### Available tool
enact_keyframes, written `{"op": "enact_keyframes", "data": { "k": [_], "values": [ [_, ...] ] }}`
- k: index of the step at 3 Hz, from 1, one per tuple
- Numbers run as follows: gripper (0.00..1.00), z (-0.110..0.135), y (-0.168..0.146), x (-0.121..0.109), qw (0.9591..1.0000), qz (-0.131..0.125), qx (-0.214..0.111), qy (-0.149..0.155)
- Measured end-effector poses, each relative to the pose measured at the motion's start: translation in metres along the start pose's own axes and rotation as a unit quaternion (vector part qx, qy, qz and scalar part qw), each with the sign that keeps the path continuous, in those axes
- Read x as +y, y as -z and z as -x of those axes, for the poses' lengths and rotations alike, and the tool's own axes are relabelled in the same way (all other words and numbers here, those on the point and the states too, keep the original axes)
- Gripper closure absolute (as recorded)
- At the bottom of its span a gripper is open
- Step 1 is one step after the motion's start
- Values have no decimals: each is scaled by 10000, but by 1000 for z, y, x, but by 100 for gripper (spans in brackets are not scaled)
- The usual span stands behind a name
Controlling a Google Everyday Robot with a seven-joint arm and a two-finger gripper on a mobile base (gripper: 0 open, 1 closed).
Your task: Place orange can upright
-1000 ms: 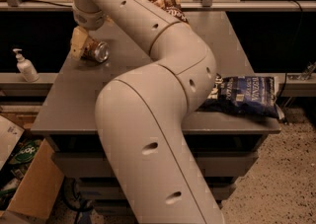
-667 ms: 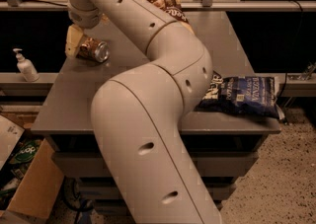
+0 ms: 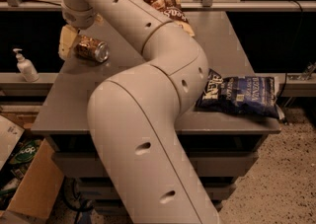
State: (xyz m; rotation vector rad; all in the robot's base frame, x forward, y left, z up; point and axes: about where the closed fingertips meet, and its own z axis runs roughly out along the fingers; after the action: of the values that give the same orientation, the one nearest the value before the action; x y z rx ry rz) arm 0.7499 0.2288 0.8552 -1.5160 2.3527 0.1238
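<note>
In the camera view, the orange can (image 3: 92,50) lay on its side near the back left corner of the grey bench (image 3: 69,107), silver top turned rightward. The gripper (image 3: 68,44) hung just beside the can's left end, and its jaws were open. The pale arm (image 3: 148,119) crossed the bench's middle. A brown chip bag (image 3: 169,8) lay at the back, a blue chip bag (image 3: 243,95) by the right edge, and a pump bottle (image 3: 24,66) stood off left.
</note>
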Motion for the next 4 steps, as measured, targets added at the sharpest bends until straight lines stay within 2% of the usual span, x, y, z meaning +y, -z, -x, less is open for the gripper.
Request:
{"op": "enact_keyframes", "data": {
  "k": [1,3,4],
  "values": [
    [18,-1,-6,7,9999,102,30,25],
    [63,-8,-11,11,9999,164,34,4],
    [87,-10,11,4,9995,90,-297,-104]
  ]
}}
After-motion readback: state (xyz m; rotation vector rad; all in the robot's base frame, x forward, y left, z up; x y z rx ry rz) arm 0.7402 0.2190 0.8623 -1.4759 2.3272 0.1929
